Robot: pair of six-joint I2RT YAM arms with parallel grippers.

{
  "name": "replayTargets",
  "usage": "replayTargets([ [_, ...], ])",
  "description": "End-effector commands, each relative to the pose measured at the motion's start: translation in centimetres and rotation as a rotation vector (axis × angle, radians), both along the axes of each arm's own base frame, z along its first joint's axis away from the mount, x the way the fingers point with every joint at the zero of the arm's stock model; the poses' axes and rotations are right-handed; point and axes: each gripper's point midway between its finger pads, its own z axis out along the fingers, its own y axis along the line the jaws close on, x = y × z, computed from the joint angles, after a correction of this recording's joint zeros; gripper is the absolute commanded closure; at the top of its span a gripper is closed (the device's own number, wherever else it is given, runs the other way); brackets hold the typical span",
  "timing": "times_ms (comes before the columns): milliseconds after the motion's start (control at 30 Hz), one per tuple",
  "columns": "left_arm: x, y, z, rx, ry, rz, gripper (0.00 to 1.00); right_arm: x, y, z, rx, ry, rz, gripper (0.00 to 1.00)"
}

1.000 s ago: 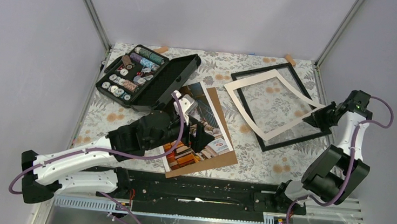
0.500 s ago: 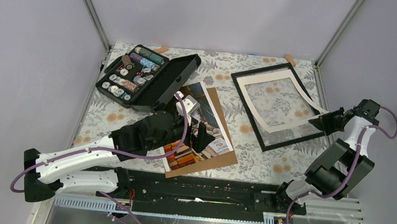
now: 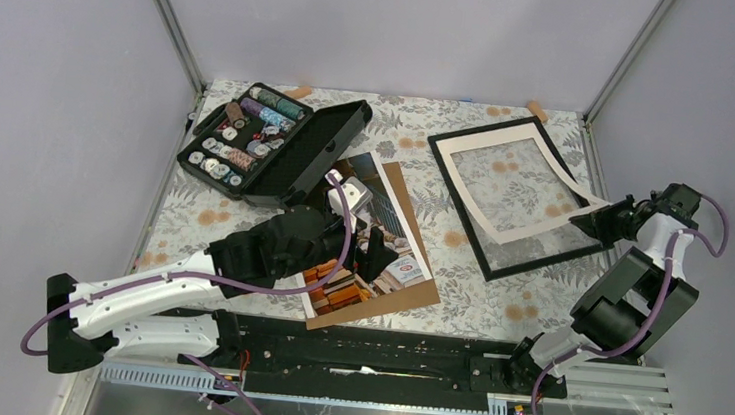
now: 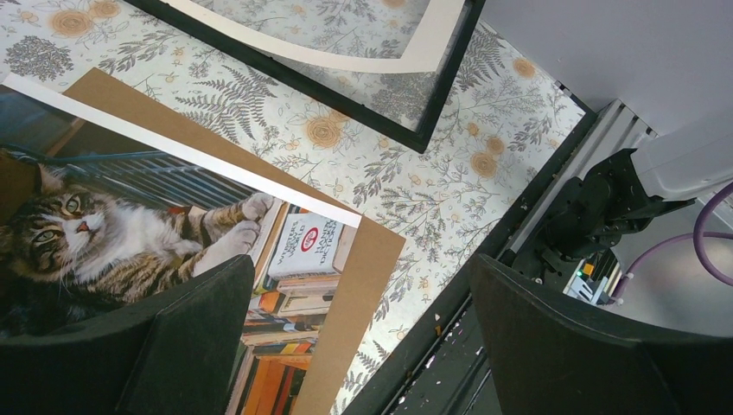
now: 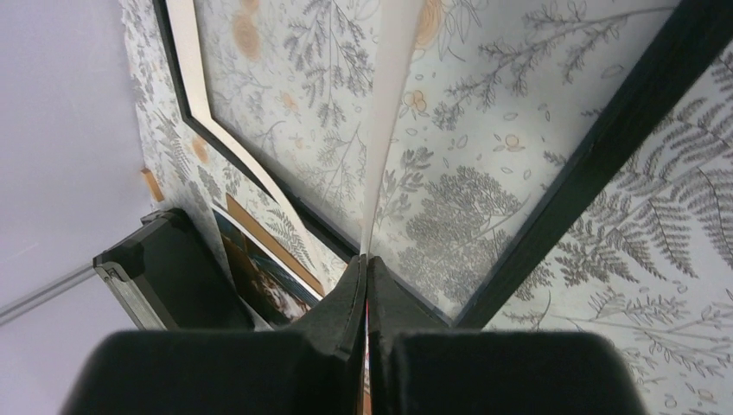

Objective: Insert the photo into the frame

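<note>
The photo (image 3: 393, 232) of a tabby cat among books lies flat on a brown backing board (image 3: 414, 294), left of centre. My left gripper (image 3: 365, 250) hovers over its near part, open, nothing between the fingers; the left wrist view shows the photo (image 4: 130, 229) and board (image 4: 367, 259) under my left gripper (image 4: 359, 277). The black frame (image 3: 540, 260) lies at the right. A cream mat (image 3: 475, 194) rests inside it, bowed up at its right corner. My right gripper (image 3: 599, 216) is shut on that corner. The right wrist view has my right gripper (image 5: 366, 264) pinching the mat (image 5: 389, 112) above the frame (image 5: 596, 156).
An open black case of thread spools (image 3: 269, 139) sits at the back left, its lid next to the photo. A black rail (image 3: 361, 353) runs along the near table edge. Walls close in the left, back and right sides.
The right gripper drew the mat's corner to the right, so the mat swung from askew across the frame to lying inside it. The left arm shifted only slightly.
</note>
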Motion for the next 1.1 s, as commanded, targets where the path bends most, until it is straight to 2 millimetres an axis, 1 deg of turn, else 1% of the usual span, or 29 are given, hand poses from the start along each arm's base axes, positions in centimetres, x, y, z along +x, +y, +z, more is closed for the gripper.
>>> replayTargets([
  [0, 0.4, -0.2, 1.3, -0.023, -0.031, 0.013, 0.01, 1.2, -0.2, 0.6, -0.006, -0.074, -0.009, 1.0],
  [67, 0.4, -0.3, 1.2, -0.021, -0.029, 0.012, 0.01, 1.4, -0.4, 0.6, -0.016, -0.089, -0.017, 1.0],
  [233, 0.4, -0.3, 1.2, -0.02, -0.029, 0.013, 0.01, 2.0, -0.1, -0.1, 0.002, -0.092, -0.003, 1.0],
  [433, 0.7, 0.0, 1.1, -0.012, -0.036, 0.03, 0.01, 2.8, 0.0, -0.1, -0.022, -0.111, 0.013, 1.0],
  [667, 0.5, 0.0, 1.5, -0.023, -0.038, 0.022, 0.01, 2.4, -0.2, -1.3, -0.052, -0.085, 0.017, 0.99],
  [700, 0.5, 0.1, 1.5, -0.025, -0.039, 0.025, 0.01, 2.3, -0.3, -1.4, -0.057, -0.08, 0.012, 0.99],
  [833, 0.5, 0.1, 1.6, -0.027, -0.04, 0.024, 0.01, 1.7, -0.7, -1.7, -0.092, -0.053, -0.003, 0.89],
  [900, 0.5, 0.1, 1.7, -0.029, -0.041, 0.024, 0.01, 1.4, -0.8, -1.8, -0.11, -0.044, -0.007, 0.88],
  [1067, 0.4, 0.1, 1.7, -0.032, -0.04, 0.021, 0.01, 1.1, -0.8, -1.9, -0.126, -0.038, -0.005, 0.87],
])
